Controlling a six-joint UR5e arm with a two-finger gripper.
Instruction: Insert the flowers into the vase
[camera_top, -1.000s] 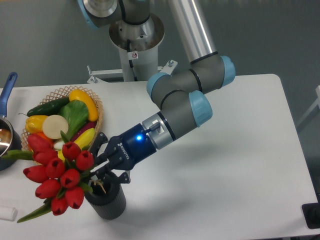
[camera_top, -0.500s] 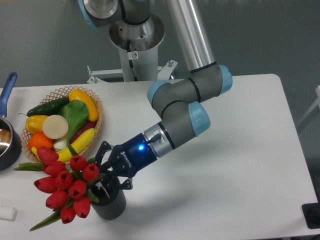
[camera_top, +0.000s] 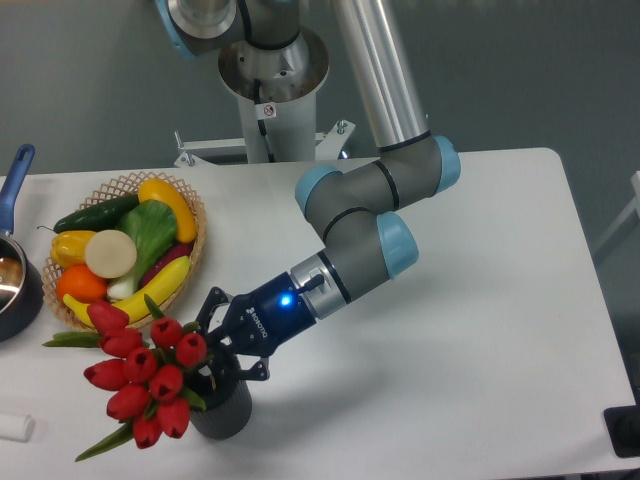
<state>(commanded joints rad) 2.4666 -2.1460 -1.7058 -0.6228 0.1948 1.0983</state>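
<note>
While my gripper (camera_top: 212, 345) pinches the flowers (camera_top: 145, 375) low on their stems, just above the vase (camera_top: 222, 410), I judge the insertion well begun but not finished. The dark fingers sit pressed in on the stem bundle right over the vase mouth, and the stem ends seem to reach into that mouth, though the fingers and the blooms hide how deep they go. The bunch leans hard away from the gripper, toward the left edge of the table (camera_top: 480, 330): the red heads hang out beyond the vase rim on that side, and a long green leaf trails down toward the front left corner. The vase itself stands upright near the front edge, left of centre, directly below the fingers.

What I think is left: push the stems further down, bring the bunch nearer upright, then let go and pull clear without dragging the vase over.

Further out, the basket (camera_top: 190, 215) of vegetables sits behind the flowers toward the left edge, close to the uppermost tulips but apart from them, and the blue-handled pot (camera_top: 15, 280) is cut off by the left edge.
</note>
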